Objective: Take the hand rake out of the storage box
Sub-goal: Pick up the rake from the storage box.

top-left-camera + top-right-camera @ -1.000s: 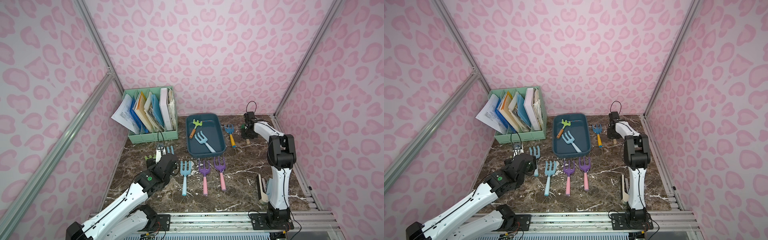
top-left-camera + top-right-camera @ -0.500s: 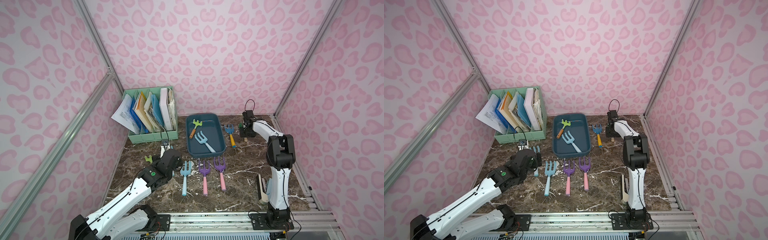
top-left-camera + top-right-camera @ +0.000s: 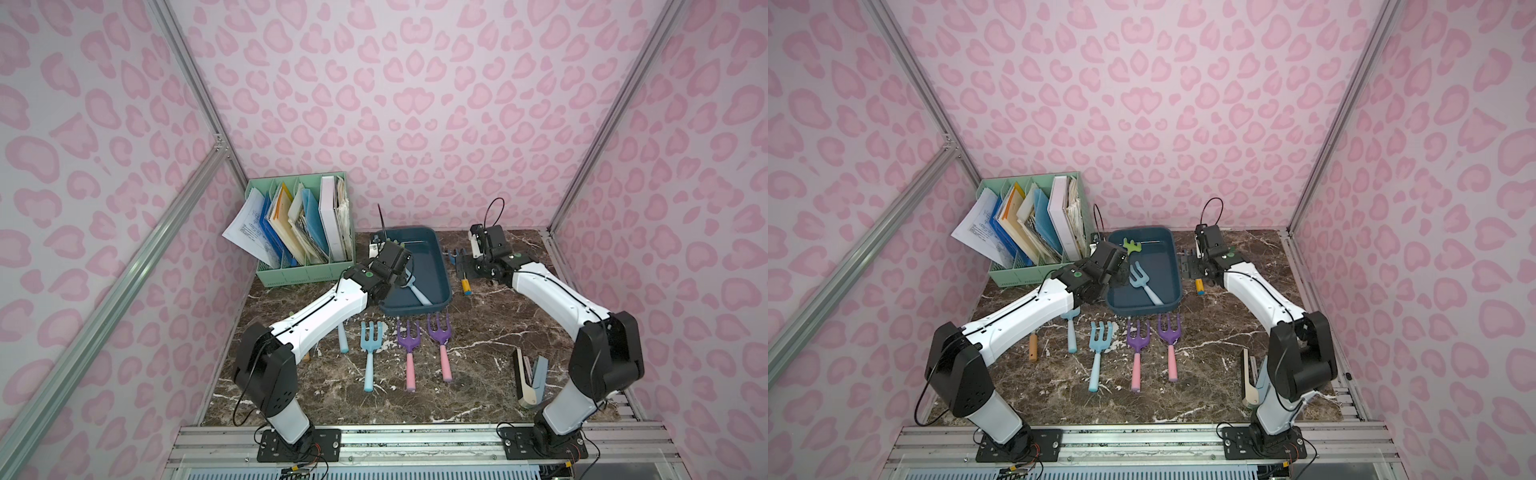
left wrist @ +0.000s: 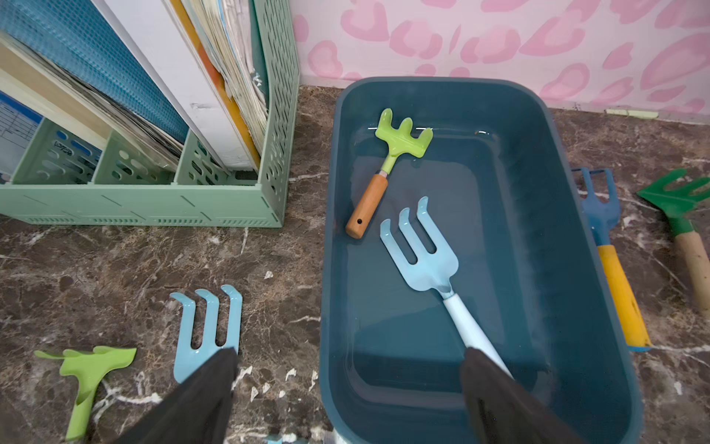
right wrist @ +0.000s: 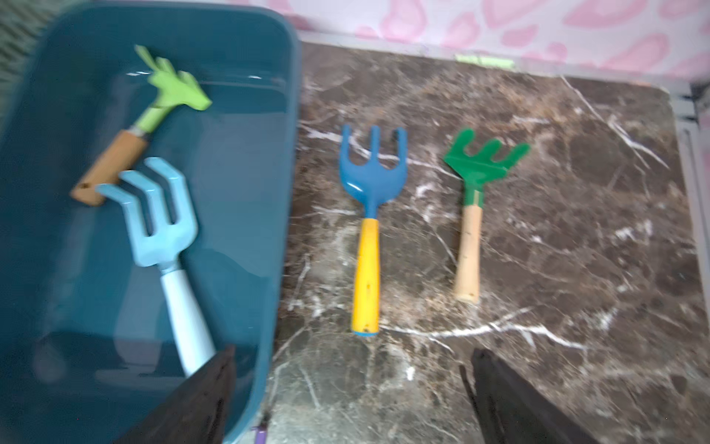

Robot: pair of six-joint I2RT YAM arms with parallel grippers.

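Nine hand rakes show: two in the storage box (image 4: 326, 269), seven on the marble-veined tabletop (image 4: 115, 261). One mint-green perforated file organiser (image 4: 153, 207), packed with papers, stands ahead of the left gripper (image 4: 350, 351), to its left. By that gripper's left finger lie a lime table rake (image 4: 88, 365) and a sky-blue table rake (image 4: 207, 330); behind it lie a third blue rake (image 3: 1099, 340), a purple rake (image 3: 1137, 338) and its pink-handled twin (image 3: 1169, 332). The box is glossy teal plastic, rectangular, round-cornered. Inside, a lime-green rake (image 4: 403, 138) with a wooden handle lies ahead of the gripper; a light-blue three-tined rake (image 4: 422, 261) runs its pale handle under the right finger, contact unclear. The left gripper's black fingers (image 4: 203, 396) stand wide apart, straddling the box wall, holding nothing. The right gripper (image 5: 351, 353) gapes wide and empty, one finger over the box rim; ahead lie a yellow-handled blue rake (image 5: 370, 180) and a dark-green rake (image 5: 484, 165) with a pale wooden handle.
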